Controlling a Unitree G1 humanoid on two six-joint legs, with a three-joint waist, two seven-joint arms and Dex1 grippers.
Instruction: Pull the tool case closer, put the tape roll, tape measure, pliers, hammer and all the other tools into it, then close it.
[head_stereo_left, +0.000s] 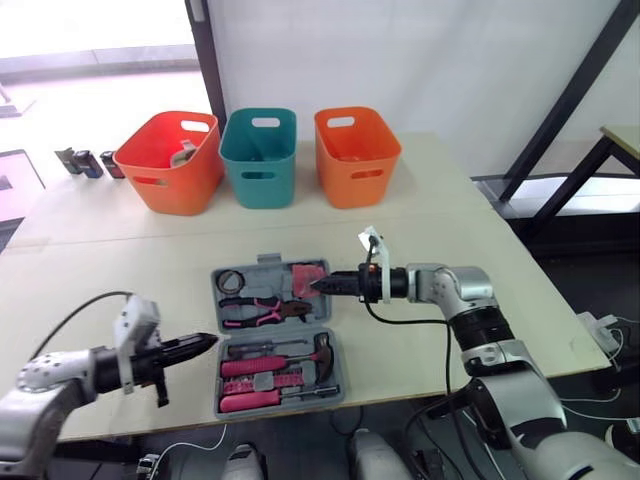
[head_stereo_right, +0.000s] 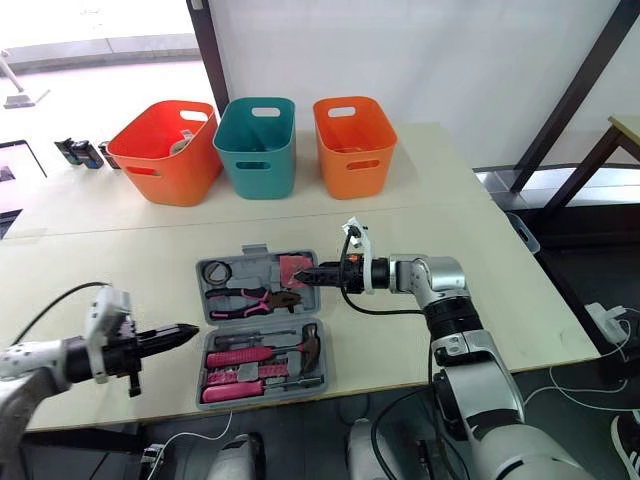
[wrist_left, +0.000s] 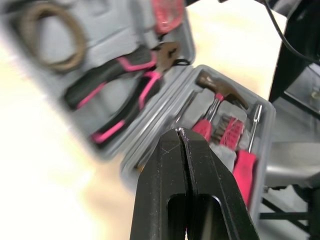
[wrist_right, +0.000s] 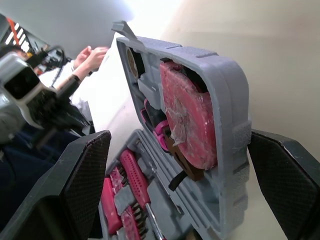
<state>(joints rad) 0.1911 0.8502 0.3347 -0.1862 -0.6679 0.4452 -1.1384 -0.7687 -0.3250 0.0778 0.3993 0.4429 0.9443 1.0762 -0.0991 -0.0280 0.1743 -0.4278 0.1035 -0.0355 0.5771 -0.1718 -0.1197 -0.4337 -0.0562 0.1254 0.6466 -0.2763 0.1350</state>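
The tool case (wrist_right: 230, 85) lies open on the bench (head_stereo_left: 450, 200), close to the near edge and between the two arms. Its lid half holds the tape roll (head_stereo_left: 234, 279), the pliers (head_stereo_left: 262, 311) and the pink tape measure (head_stereo_left: 308, 275). The near half holds the hammer (head_stereo_left: 305, 352), a pink-handled screwdriver and a row of bits. The right gripper (head_stereo_left: 322, 284) reaches in from the right at the lid's tape-measure corner. Its fingers are spread wide, one on either side of that corner's rim, and whether they touch it cannot be told. The left gripper (head_stereo_left: 208, 341) sits just beside the case's left edge, pointing at it, fingers pressed together and holding nothing. Well behind the case stand an orange bin (head_stereo_left: 172, 160), a teal bin (head_stereo_left: 259, 155) and a second orange bin (head_stereo_left: 355, 155).
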